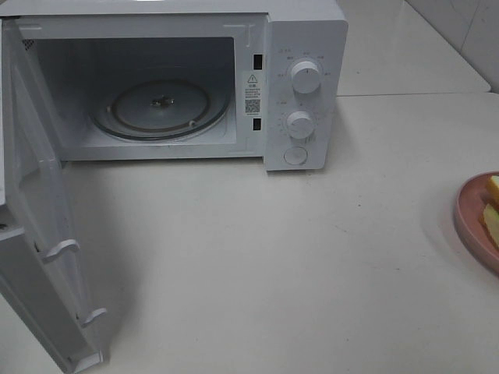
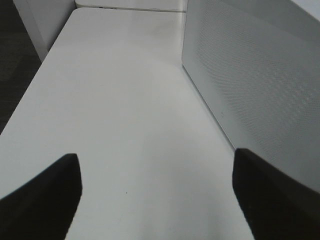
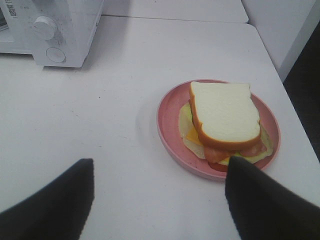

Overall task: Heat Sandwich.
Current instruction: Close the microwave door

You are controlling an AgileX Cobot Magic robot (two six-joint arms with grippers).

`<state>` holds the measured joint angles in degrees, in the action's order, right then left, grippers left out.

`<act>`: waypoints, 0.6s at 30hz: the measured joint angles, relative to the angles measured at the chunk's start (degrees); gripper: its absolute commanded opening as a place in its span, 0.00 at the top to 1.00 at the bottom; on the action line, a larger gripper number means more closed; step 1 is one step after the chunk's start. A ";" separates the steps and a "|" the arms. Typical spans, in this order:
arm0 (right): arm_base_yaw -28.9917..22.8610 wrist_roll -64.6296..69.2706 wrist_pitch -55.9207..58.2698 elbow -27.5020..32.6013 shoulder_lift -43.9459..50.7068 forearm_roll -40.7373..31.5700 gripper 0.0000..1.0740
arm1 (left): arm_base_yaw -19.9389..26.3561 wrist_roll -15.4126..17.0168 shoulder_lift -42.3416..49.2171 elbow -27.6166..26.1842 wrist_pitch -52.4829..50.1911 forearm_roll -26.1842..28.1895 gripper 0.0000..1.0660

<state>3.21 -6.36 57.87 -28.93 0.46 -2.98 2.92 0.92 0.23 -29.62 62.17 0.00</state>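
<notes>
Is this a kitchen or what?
It looks like a kitchen corner, or a mock one for robot practice. A white microwave stands open on a pale counter, a sandwich waits on a pink plate, and the wall behind looks tiled.

A white table (image 1: 257,257) fills most of the high view, its top matte and faintly speckled. A seam runs across it toward the far right, where a second white slab (image 1: 405,47) butts against it. A pale tiled wall (image 1: 468,31) rises at the far right corner. Beside the table's edge the floor (image 2: 15,70) is dark. Soft, even light casts faint shadows.
</notes>
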 measured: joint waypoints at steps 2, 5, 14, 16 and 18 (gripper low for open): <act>0.00 0.00 0.00 0.00 0.00 0.00 0.34 | 0.00 0.00 0.00 0.00 0.00 0.00 0.27; 0.00 0.00 0.00 0.00 0.00 0.00 0.34 | 0.00 0.00 0.00 0.00 0.00 0.00 0.27; 0.00 0.00 0.00 0.00 0.00 0.00 0.34 | 0.00 0.00 0.00 0.00 0.00 0.00 0.27; 0.00 0.00 0.00 0.00 0.00 0.00 0.34 | 0.00 0.00 0.00 0.00 0.00 0.00 0.27; 0.00 0.00 0.00 0.00 0.00 0.00 0.34 | 0.00 0.00 0.00 0.00 0.00 0.00 0.27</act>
<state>3.21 -6.36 57.87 -28.93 0.46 -2.98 2.92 0.92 0.23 -29.62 62.17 0.00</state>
